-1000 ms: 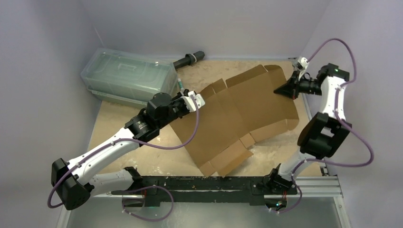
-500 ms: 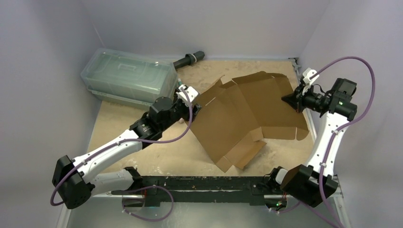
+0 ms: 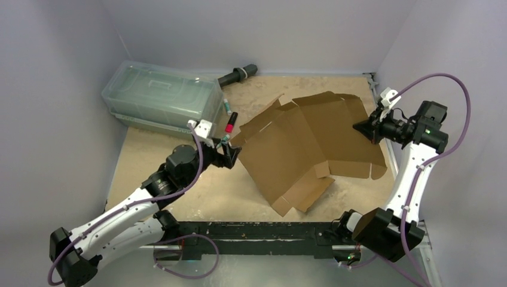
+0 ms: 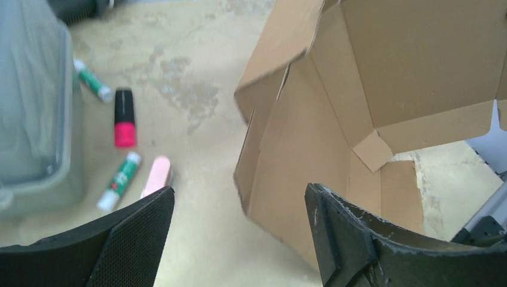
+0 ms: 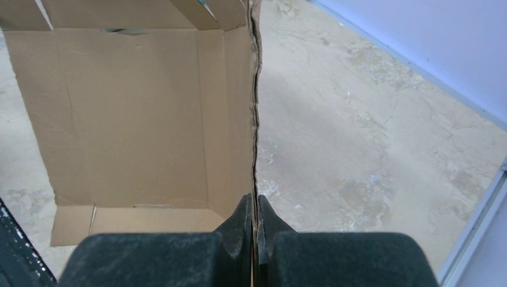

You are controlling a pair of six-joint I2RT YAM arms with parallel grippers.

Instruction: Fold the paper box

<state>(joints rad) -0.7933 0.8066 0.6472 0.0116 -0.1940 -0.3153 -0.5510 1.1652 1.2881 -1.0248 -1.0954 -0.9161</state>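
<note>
While my right pincer (image 3: 360, 127) pinches the right edge of the paper box (image 3: 311, 143), half-raised on the surface (image 3: 146, 152), my left pincer (image 3: 232, 156) hangs spread and empty. The box's left flap stands just to its right.

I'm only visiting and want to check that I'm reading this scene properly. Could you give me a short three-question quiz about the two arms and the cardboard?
1. True or false: the left gripper is clamped on the paper box.
2. Which one grips the box's edge? A) the right gripper B) the left gripper C) neither
3. What small things lie next to the clear plastic container?

Key:
1. False: its jaws are open and empty.
2. A.
3. Several markers, one of them pink-red.
</note>
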